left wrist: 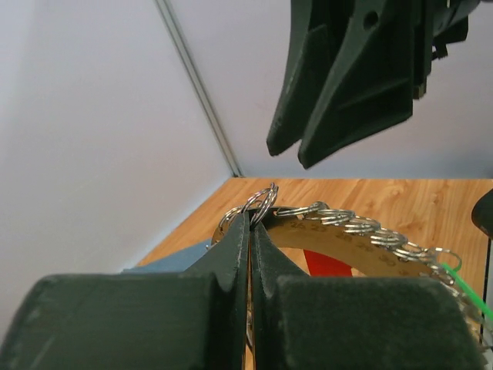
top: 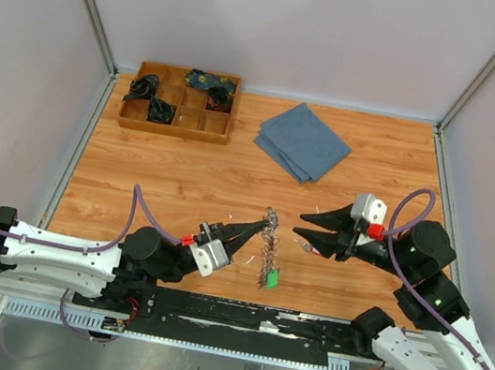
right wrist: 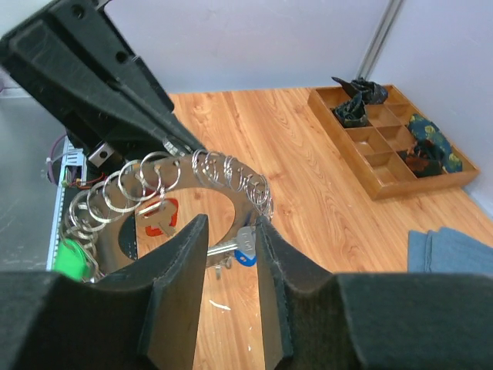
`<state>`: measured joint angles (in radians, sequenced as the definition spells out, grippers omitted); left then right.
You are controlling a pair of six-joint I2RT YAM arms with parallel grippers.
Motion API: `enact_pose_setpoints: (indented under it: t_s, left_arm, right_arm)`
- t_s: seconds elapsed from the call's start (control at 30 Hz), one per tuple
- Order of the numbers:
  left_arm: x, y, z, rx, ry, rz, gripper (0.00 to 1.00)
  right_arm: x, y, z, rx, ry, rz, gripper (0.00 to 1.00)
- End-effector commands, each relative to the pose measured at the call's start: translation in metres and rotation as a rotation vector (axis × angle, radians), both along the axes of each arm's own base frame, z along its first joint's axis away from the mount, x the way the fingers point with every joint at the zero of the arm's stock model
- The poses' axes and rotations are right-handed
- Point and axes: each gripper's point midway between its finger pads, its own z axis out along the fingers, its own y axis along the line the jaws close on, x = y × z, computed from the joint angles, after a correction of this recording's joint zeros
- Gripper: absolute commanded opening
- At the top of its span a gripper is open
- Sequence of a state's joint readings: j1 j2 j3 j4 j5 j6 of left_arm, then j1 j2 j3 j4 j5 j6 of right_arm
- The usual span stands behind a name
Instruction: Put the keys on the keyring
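Observation:
The keyring (top: 266, 245) is a flat ring edged with many small silver split rings, held upright above the table. My left gripper (top: 259, 227) is shut on its rim (left wrist: 362, 231), fingertips pinching a split ring. My right gripper (top: 299, 231) is open just to its right. In the right wrist view my right gripper (right wrist: 231, 223) is still short of a blue-tagged key (right wrist: 245, 248) hanging from the ring (right wrist: 231, 173), the key nearer the right finger. A red-tagged key (right wrist: 158, 218) and a green tag (top: 272, 278) also hang from it.
A wooden compartment tray (top: 173, 131) with dark bundles stands at the back left. A folded blue cloth (top: 303, 140) lies at the back centre. A metal rail (top: 206, 316) runs along the near edge between the arm bases.

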<state>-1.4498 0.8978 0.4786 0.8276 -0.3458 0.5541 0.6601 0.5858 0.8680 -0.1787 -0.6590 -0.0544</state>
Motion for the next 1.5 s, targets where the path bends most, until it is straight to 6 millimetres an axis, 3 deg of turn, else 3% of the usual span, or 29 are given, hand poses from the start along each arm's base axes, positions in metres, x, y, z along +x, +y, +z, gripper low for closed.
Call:
enact_pose_setpoints:
  t_s: [0.0, 0.47, 1.13, 1.47]
  left_arm:
    - [-0.004, 0.010, 0.025, -0.112, 0.005, -0.014, 0.01]
    - [-0.004, 0.008, 0.028, -0.114, -0.004, -0.016, 0.01]
    - [-0.005, 0.009, 0.031, -0.125, -0.003, -0.017, 0.01]
    - [-0.006, 0.008, 0.032, -0.127, -0.001, -0.029, 0.01]
  right_arm:
    - [-0.012, 0.002, 0.018, 0.079, -0.219, 0.074, 0.31]
    - [-0.020, 0.028, 0.002, 0.025, -0.272, 0.117, 0.28]
    - [-0.018, 0.040, -0.002, 0.018, -0.268, 0.121, 0.26]
    - [-0.013, 0.042, 0.000, 0.024, -0.263, 0.100, 0.18]
